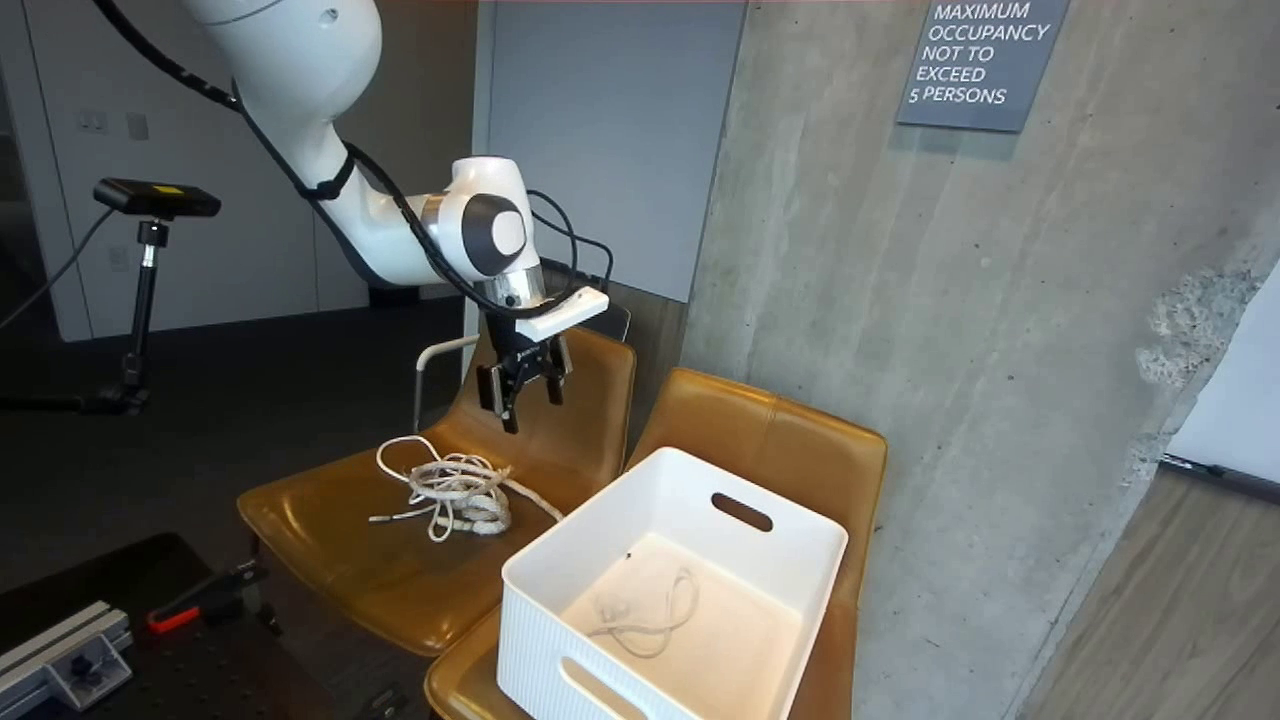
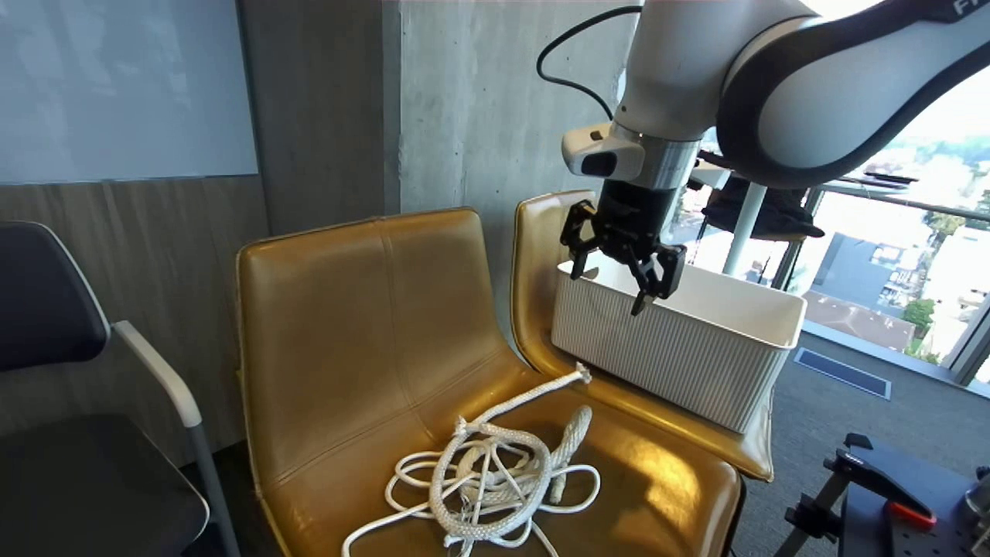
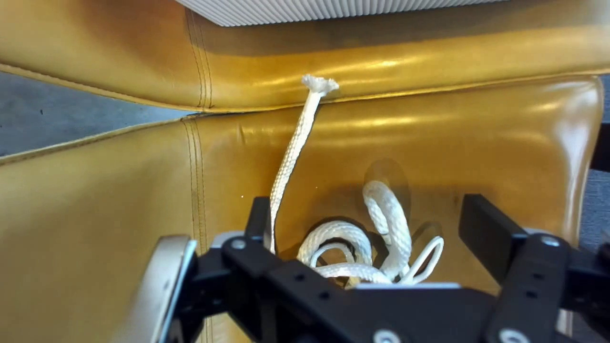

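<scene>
White rope (image 1: 462, 490) lies in a loose tangle on the tan chair (image 2: 332, 333) next to the white bin (image 2: 657, 356), outside it and apart from it. From where I stand, thick and thin loops pile over one another, and one frayed end (image 3: 320, 85) stretches toward the bin without touching its wall. The gripper (image 2: 609, 290) hangs in the air beside the bin, over the rope, its jaws parted wide with nothing between them. Inside the bin, a thin pale cord (image 1: 650, 630) curls on the bottom. Under the bin I see a second tan chair (image 1: 800, 430). Behind the bin rises a concrete wall (image 1: 960, 300) carrying an occupancy sign (image 1: 980, 65). Well apart from the bin stands a dark office chair (image 2: 54, 302) with a pale armrest (image 2: 158, 371).
</scene>
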Tool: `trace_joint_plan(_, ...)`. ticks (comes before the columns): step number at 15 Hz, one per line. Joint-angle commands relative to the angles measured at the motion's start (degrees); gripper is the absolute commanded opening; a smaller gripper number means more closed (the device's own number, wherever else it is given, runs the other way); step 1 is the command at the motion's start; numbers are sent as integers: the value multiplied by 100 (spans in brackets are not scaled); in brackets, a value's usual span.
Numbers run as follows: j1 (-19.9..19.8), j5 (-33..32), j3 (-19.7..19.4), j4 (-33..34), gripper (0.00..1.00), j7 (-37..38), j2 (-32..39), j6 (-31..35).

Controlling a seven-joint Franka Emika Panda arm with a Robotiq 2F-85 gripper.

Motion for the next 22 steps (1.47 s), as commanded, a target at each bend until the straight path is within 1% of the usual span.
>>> trace_joint_plan(1,-1288,494,876,106,100,-1547,39,-161)
trace_joint_plan(2,-1610,655,1044,98,100,-1974,-21,-233)
trace_joint_plan(3,-1864,828,1134,100,100,-2391,-104,-317)
trace_joint_plan(5,-2218,1267,1145,139,100,-3226,-283,-510)
trace_joint_plan(6,-1737,1671,485,175,100,-3621,-396,-550)
trace_joint_plan(7,-1779,1876,379,241,100,-3927,-399,-621)
trace_joint_plan(9,-1666,2152,19,354,100,-4469,-275,-665)
trace_joint_plan(12,-1497,2104,-425,252,100,-5004,-24,-268)
trace_joint_plan(14,-1459,2092,-583,228,100,-5352,183,-60)
trace_joint_plan(16,-1487,2132,-659,366,100,-5667,470,-26)
trace_joint_plan(17,-1356,2108,-736,220,100,-5361,251,-140)
trace_joint_plan(19,-1385,2101,-772,268,100,-5516,449,-88)
trace_joint_plan(22,-1380,2099,-772,334,100,-5541,499,-88)
